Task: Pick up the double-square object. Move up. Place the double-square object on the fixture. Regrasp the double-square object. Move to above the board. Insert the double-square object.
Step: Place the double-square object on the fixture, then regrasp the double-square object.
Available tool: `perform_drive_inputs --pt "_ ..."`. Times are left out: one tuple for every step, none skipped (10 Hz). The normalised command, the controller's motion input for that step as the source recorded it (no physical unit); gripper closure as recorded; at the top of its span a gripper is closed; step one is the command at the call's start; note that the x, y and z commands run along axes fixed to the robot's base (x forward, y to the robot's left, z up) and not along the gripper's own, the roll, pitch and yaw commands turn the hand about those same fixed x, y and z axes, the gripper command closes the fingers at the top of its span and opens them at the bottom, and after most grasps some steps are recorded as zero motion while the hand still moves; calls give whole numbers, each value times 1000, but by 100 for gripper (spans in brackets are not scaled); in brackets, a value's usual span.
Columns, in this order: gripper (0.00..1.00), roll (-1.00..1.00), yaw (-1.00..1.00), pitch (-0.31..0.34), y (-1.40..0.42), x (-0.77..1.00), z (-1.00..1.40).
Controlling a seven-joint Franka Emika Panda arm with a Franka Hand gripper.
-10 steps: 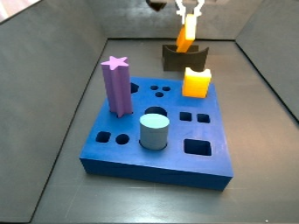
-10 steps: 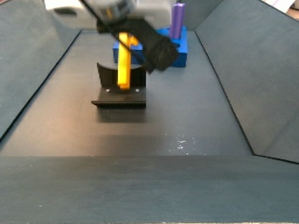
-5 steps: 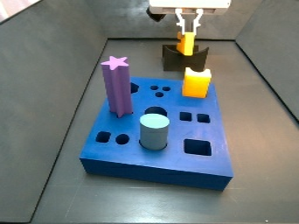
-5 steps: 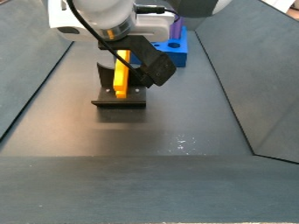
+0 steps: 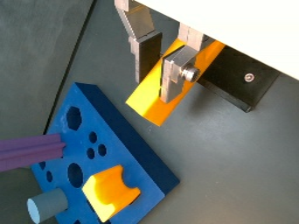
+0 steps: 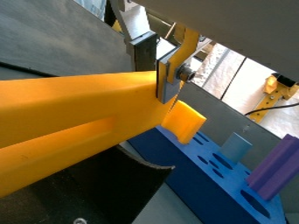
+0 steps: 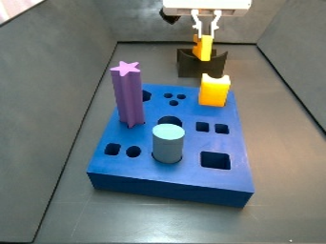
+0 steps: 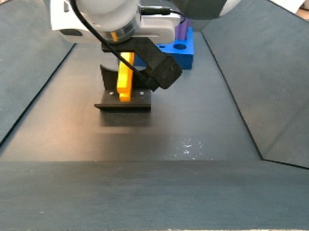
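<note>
The double-square object (image 7: 203, 47) is a long orange-yellow bar resting aslant on the fixture (image 7: 192, 65), a dark block behind the board (image 7: 192, 162). My gripper (image 7: 204, 36) hangs tilted above it, its silver fingers on either side of the bar's upper part. In both wrist views the gripper (image 5: 156, 86) (image 6: 156, 83) is shut on the bar (image 5: 152, 98) (image 6: 70, 122), which runs between the dark pads down to the fixture (image 5: 239, 74). In a side view the bar (image 8: 126, 77) leans slightly over the fixture (image 8: 123, 101).
On the blue board stand a purple star post (image 7: 126, 93), a stubby yellow block (image 7: 214, 90) and a light blue cylinder (image 7: 169, 143). Several open holes lie along the board's near edge. Sloped grey walls close in the floor on both sides.
Between one second and half a second ago the gripper came down with the bar onto the fixture. Nothing has visibly moved since.
</note>
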Motion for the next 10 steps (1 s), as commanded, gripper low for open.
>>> perform_drive_inputs --pt "0 0 0 0 0 0 0" --pt "0 8 34 -41 0 0 1000" --pt "0 10 42 -37 2 -6 1000" --pt "0 16 49 -25 7 -22 1000" --pt "0 18 53 -10 7 -32 1000" --pt "0 17 49 12 12 -38 1000" --pt "0 16 48 31 12 -40 846" --pt "0 16 38 45 12 -37 650" --pt "0 19 27 57 12 -35 452" --pt "0 25 11 71 11 -29 187"
